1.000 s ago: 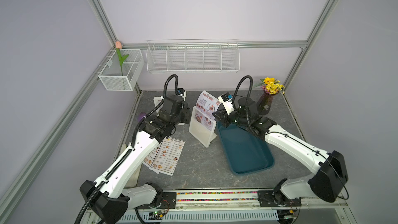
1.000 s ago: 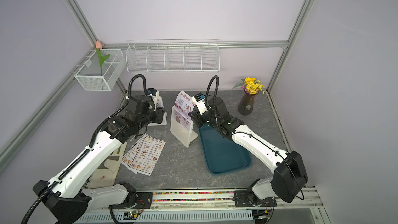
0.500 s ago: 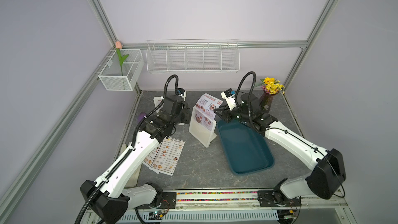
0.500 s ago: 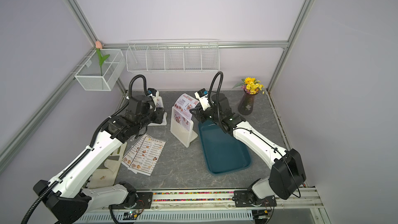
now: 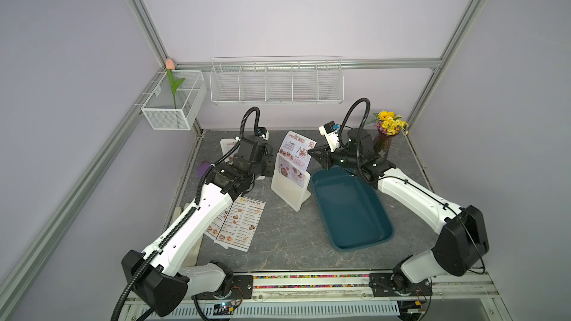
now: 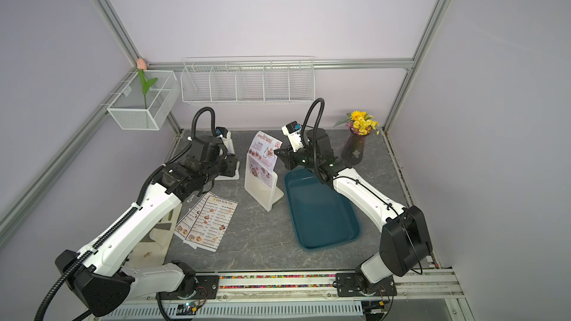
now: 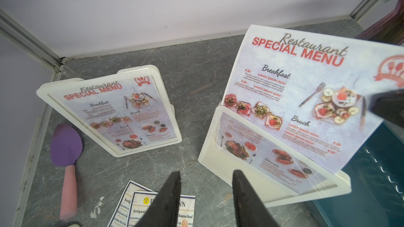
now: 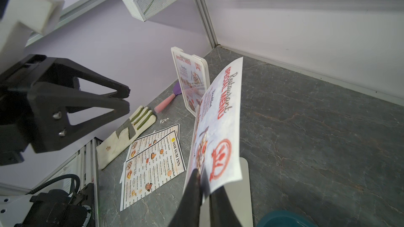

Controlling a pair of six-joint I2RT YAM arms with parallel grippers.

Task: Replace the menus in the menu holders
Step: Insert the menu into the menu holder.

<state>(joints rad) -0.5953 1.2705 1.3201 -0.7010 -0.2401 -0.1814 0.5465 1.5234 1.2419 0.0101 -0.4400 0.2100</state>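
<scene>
Grey tabletop [image 5: 278, 236], right end effector [image 8: 204, 182] pinching SPECIAL MENU sheet [image 8: 220, 114], left end effector [image 7: 205, 175] spread, teal tray [image 5: 349, 208] beside holder [image 5: 289, 193]

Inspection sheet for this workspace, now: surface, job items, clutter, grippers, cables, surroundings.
Surface: grey table, no spills seen.
Job's things: raised menu half out of near holder; far holder holds far menu; two Dim Sum menus flat, overlapping.
Clutter: tray, spatula, glove, vase.
Grippers: right gripper shut on raised menu's edge; left gripper open, empty.
Cables: left hose, right hose arch over wrists; no snag seen.
Surroundings: wire rack, mesh box with tulip, lilac walls.
</scene>
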